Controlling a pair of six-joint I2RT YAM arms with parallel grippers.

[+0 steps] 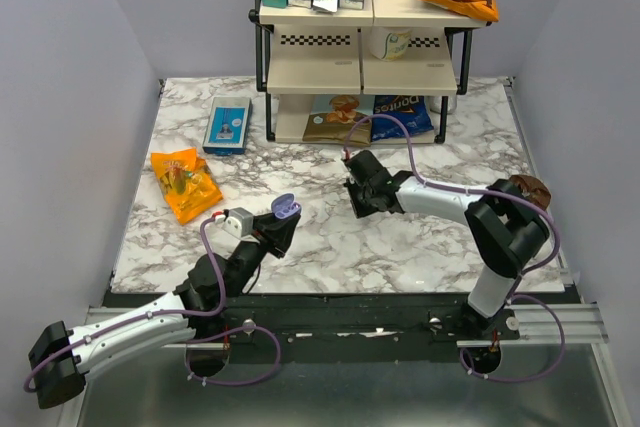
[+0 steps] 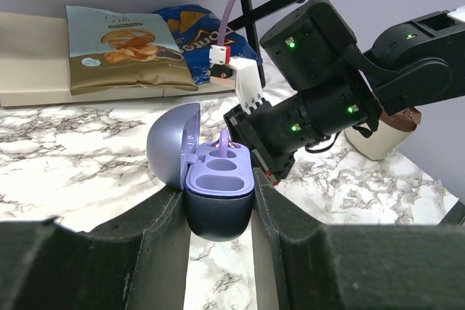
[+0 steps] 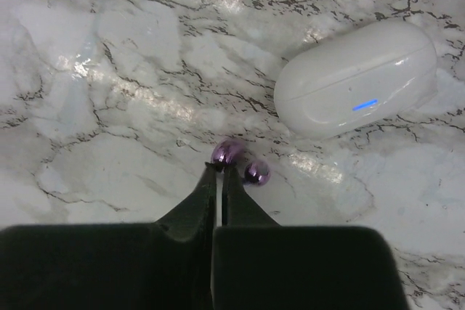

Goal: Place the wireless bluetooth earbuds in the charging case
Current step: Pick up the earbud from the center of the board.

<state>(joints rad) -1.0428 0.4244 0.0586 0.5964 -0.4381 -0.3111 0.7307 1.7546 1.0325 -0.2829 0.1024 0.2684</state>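
Note:
My left gripper (image 1: 283,222) (image 2: 218,212) is shut on the charging case (image 2: 216,197), a round lavender-blue case also visible from above (image 1: 285,207). It is held above the table with its lid open to the left, and the two near wells show empty. One tiny glossy purple earbud with two ball ends lies on the marble in the right wrist view. My right gripper (image 3: 220,172) (image 1: 358,202) has its jaws nearly together, and its tips are at the earbud's left end (image 3: 228,152). The earbud's other end (image 3: 256,173) lies just right of the tips. The right gripper is just to the right of the case (image 2: 254,157).
A white oval case (image 3: 356,78) with a blue light lies beyond the earbud. A shelf rack (image 1: 360,47) with snack bags stands at the back. An orange snack bag (image 1: 185,182) and a blue box (image 1: 228,125) lie at the left, and a brown object (image 1: 528,187) at the right edge.

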